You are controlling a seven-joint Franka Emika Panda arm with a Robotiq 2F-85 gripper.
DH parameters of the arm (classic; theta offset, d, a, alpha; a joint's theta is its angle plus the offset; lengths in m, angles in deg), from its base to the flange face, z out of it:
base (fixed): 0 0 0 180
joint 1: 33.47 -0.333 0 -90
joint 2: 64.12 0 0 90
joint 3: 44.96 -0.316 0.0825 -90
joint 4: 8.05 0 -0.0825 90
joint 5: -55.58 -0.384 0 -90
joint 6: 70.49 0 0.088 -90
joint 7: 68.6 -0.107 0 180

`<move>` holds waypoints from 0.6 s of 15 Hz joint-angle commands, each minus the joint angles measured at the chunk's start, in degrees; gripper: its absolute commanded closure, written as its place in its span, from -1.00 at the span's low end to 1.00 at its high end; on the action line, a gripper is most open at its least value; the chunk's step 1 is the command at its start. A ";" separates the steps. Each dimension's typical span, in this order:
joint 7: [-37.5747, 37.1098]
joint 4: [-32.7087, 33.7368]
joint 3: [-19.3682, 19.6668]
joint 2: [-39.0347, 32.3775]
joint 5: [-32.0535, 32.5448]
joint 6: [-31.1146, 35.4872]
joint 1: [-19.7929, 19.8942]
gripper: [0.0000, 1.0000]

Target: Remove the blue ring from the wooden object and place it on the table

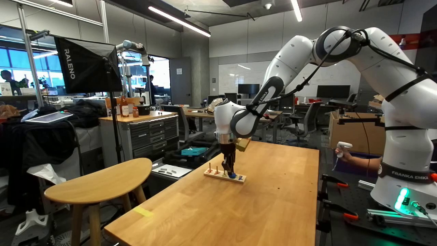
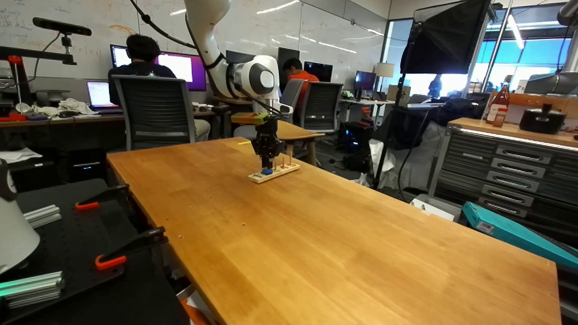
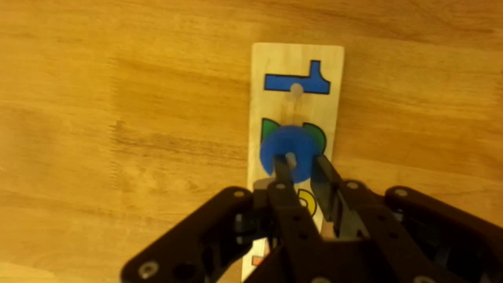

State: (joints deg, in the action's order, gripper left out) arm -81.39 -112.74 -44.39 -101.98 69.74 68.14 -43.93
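1. The blue ring (image 3: 290,137) is seen on the wooden object (image 3: 273,108), around the second peg (image 3: 290,159) counted from the end where a blue numeral 1 (image 3: 310,81) is painted; a green shape (image 3: 317,136) is partly covered by it.
2. The hand (image 3: 302,163) is pointed down over the ring, its fingers (image 3: 324,173) set partly apart with a narrow gap; the peg's tip is seen in that gap, close to one finger.
3. The ring is shown under the fingertips rather than between them; whether it is touched cannot be told.
4. The wooden object is laid flat on the surface (image 1: 273,205).
5. A yellow strip (image 1: 144,212) is stuck to the surface, and an oval wooden top (image 1: 99,181) is placed near its edge.
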 commanded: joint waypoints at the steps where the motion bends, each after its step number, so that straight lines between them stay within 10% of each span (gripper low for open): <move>1: 0.62 3.82 -1.07 2.09 -3.11 -5.07 -0.55 1.00; 8: 1.28 9.04 -2.33 6.12 -6.14 -11.37 0.31 0.98; 9: 1.52 9.07 -2.30 6.35 -6.23 -11.77 0.52 0.47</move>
State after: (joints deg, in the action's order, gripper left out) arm -81.25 -105.07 -46.40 -96.91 65.23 59.34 -44.01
